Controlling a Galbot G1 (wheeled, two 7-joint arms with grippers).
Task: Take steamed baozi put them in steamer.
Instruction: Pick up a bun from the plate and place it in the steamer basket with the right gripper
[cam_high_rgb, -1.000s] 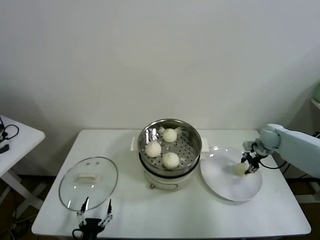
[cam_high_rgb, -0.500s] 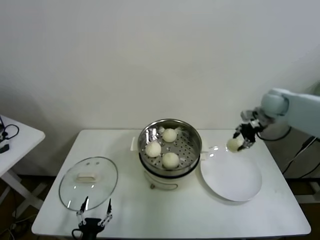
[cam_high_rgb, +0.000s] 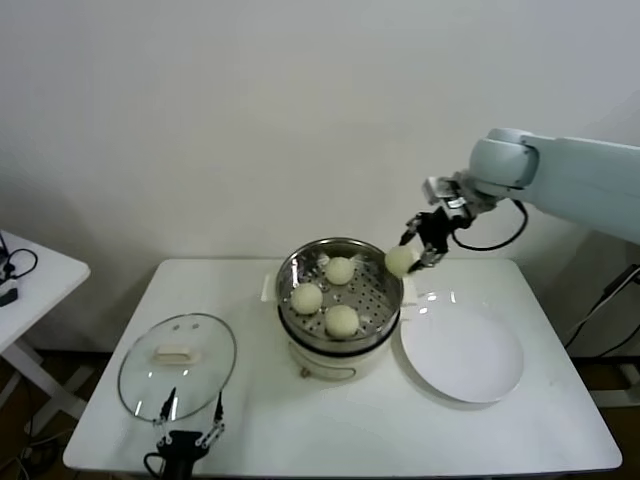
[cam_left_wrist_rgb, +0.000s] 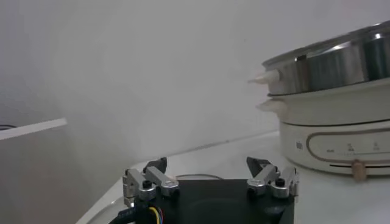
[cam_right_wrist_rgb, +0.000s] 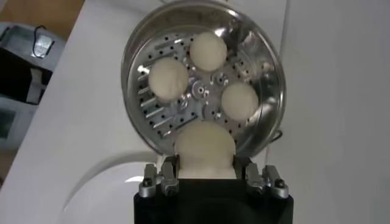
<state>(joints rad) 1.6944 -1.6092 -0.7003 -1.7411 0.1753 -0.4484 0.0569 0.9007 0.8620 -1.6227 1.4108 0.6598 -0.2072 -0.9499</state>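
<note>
Fourth baozi (cam_high_rgb: 399, 261) now beside steamer (cam_high_rgb: 383, 262)

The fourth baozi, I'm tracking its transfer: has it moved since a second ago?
Yes. The fourth baozi went from over the plate up and leftward to the steamer rim.

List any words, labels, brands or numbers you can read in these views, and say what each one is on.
No text can be read in any view.
Pot base under the steamer: small dark markings on its front panel near the knob, too small and blurred to read.
Glass lid, white plate, baozi, table: no markings visible.
</note>
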